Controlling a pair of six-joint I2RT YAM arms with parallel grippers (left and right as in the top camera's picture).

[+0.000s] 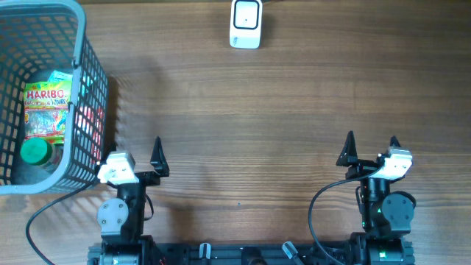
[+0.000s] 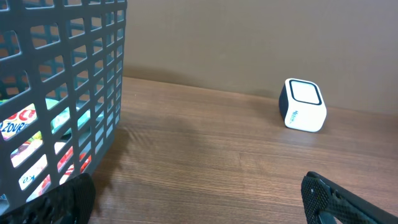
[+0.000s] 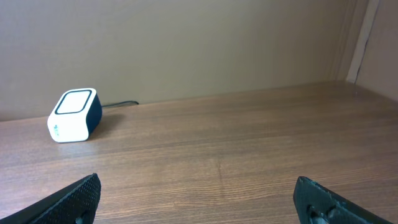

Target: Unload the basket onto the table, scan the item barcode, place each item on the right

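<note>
From overhead, a blue-grey basket (image 1: 92,96) is seen at the left edge of the worktop (image 1: 257,110), its left side cut off by the frame. A Haribo bag (image 1: 45,110) lies flat inside it, the lower end overlapped by a green-capped container (image 1: 34,152). Other packets along the basket's right wall are seen only through the mesh and cannot be identified. A white scanner (image 1: 246,23) sits at the middle of the far edge, well apart from the basket.

The left gripper (image 1: 132,151) is poised at the near edge just beside the basket, jaws spread and empty. One of its fingers is hard to make out against the mesh. The right gripper (image 1: 372,143) is poised toward the near right corner, likewise spread wide with nothing held.

In the left wrist view, only the two finger tips (image 2: 336,199) show at the bottom corners. The basket's contents are reduced to coloured scraps behind the grid.

In the right wrist view, the fingers (image 3: 68,199) are again cropped. A dark cable (image 3: 121,104) trails from behind the scanner, its end hidden.
</note>
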